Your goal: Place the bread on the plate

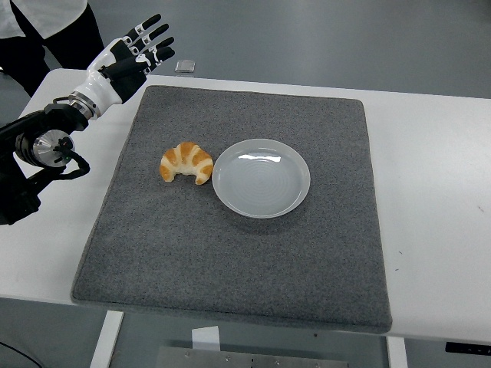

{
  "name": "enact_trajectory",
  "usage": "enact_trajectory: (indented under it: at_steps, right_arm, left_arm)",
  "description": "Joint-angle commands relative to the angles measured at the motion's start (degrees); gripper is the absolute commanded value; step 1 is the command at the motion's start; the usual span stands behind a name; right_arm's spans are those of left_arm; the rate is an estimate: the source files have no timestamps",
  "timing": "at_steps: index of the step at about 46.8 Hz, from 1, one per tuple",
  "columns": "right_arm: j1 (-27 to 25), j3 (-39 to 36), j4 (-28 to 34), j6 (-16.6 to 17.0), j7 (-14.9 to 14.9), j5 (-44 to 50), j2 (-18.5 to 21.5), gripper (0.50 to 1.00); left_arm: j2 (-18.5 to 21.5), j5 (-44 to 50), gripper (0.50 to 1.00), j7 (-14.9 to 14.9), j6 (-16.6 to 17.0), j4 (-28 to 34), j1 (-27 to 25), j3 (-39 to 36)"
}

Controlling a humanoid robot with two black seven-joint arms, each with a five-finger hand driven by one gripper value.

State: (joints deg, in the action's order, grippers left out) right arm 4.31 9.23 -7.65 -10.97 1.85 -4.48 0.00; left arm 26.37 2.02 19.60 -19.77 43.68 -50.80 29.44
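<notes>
Head view: a croissant-shaped bread point(186, 162) lies on a grey mat point(238, 261) spread over the white surface point(437, 192), just to the left of a white plate point(261, 178) and close against its rim; whether the two touch cannot be told. The plate holds nothing and sits near the middle of the mat. The robot's left hand point(138, 50) is raised above the mat's far left corner, well apart from the bread, its fingers point(153, 34) stretched out straight and slightly spread, gripping nothing. Its black arm point(38, 149) comes in from the left edge of the picture. A small, pale flat object point(185, 67) rests on the floor, beyond the far edge of the white surface. A person in dark clothing point(54, 34) stands at the top left corner, behind the raised hand. The right arm does not appear.
</notes>
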Motion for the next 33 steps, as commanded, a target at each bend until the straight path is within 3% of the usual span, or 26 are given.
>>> enact_trajectory:
  at_steps: [1, 33]
  right_arm:
    - [0.0, 0.0, 0.0, 0.07, 0.0, 0.0, 0.0, 0.952]
    - [0.0, 0.0, 0.0, -0.02, 0.0, 0.0, 0.0, 0.952]
  left_arm:
    - [0.0, 0.0, 0.992, 0.0, 0.0, 0.0, 0.09, 0.0]
    - [-0.18, 0.0, 0.992, 0.0, 0.26, -0.18, 0.0, -0.09]
